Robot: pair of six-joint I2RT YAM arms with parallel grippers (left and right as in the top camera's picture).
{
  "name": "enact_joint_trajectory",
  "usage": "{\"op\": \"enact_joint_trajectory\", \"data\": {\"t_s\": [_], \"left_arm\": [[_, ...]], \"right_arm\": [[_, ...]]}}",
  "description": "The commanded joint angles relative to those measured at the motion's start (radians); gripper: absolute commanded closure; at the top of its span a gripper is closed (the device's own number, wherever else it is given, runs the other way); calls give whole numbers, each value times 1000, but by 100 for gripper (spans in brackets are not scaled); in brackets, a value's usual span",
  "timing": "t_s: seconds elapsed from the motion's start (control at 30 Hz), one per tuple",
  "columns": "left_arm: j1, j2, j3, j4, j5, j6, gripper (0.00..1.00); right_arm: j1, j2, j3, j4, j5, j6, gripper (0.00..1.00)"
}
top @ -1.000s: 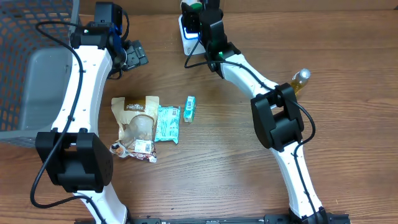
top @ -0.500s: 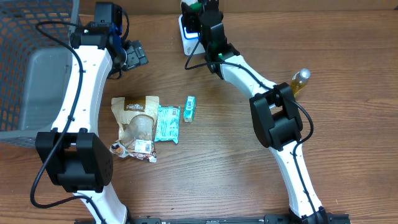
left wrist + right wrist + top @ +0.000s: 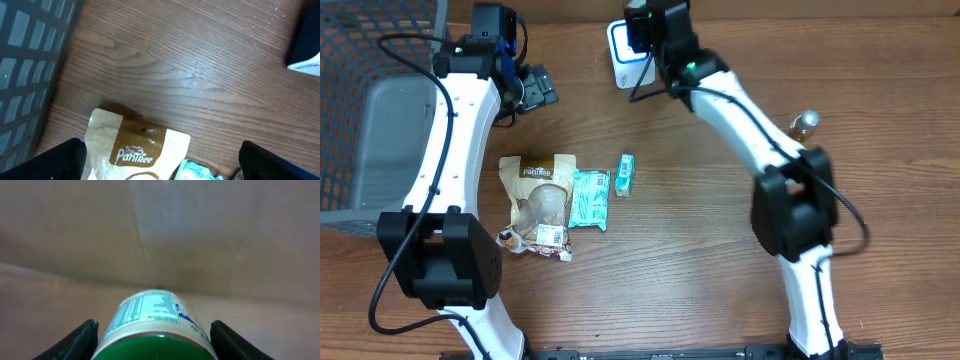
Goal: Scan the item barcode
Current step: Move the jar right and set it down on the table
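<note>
Scan step under way: your right gripper (image 3: 642, 27) clamps the green-lidded can (image 3: 150, 314) at the scanner (image 3: 618, 62) (left gripper (image 3: 533, 92) gapes empty), and next you likely move it away from the scanner and set it down on the table.

Left arm (image 3: 445, 150): white, rising from the near edge along the left side, wrist bent inward. Left hand (image 3: 538, 90): angled downward, jaws spread wide, nothing held. Right arm (image 3: 760, 130): stretched diagonally to the far centre. Right hand (image 3: 642, 25): fingers (image 3: 80, 340) clamped on a can (image 3: 155, 322).
</note>
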Motion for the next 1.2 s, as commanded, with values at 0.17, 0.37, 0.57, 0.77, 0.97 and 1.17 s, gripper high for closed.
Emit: {"op": "enact_joint_trajectory", "data": {"t_s": [0.17,0.37,0.57,0.77,0.97,1.17], "left_arm": [[0,-13,19,0,5,-10,0],[0,-13,19,0,5,-10,0],[0,-13,19,0,5,-10,0],[0,-13,19,0,5,-10,0],[0,-13,19,0,5,-10,0],[0,-13,19,0,5,-10,0]], "right_arm": [[-17,-189,15,-621,10,171,86],[-17,-175,-94,-829,10,286,84],[-20,-175,-282,-809,10,285,80],[-31,-175,-389,-797,11,285,74],[-43,-175,-395,-819,11,277,46],[-55,-175,-395,-826,11,274,11]]}}
